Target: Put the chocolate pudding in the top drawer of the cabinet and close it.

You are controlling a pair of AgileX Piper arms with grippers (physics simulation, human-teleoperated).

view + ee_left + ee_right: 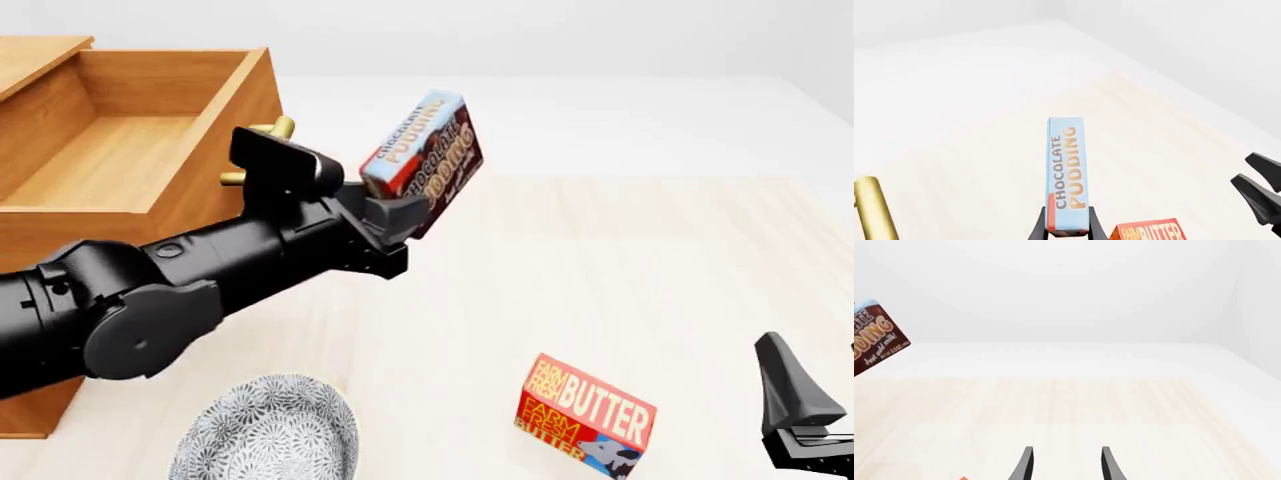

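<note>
Chocolate pudding (424, 160) is the item of interest, and the scene is listed here from the largest thing down. Carrying everything is the pale wooden desk (641, 270). At its left side the cabinet (27, 260) is standing with the top drawer (120, 150) pulled out, its bare wooden floor lying open to view and its brass handle (274, 130) showing just behind the left arm. The left arm is reaching in from the left, and the left gripper (387, 205) is clamping the lower end of the pudding box between its two fingers (1039, 227), holding it tilted in the air above the desk, just to the right of the drawer front and outside it. In the left wrist view the box's light blue edge with its lettering is facing the camera. Near the front of the desk a red-orange butter box (587, 415) is standing tilted, well apart from the pudding. A patterned grey bowl (274, 435) is sitting at the front left, beside the cabinet. The right gripper (1064, 462) is hanging low at the right, its fingers parted and holding nothing.
</note>
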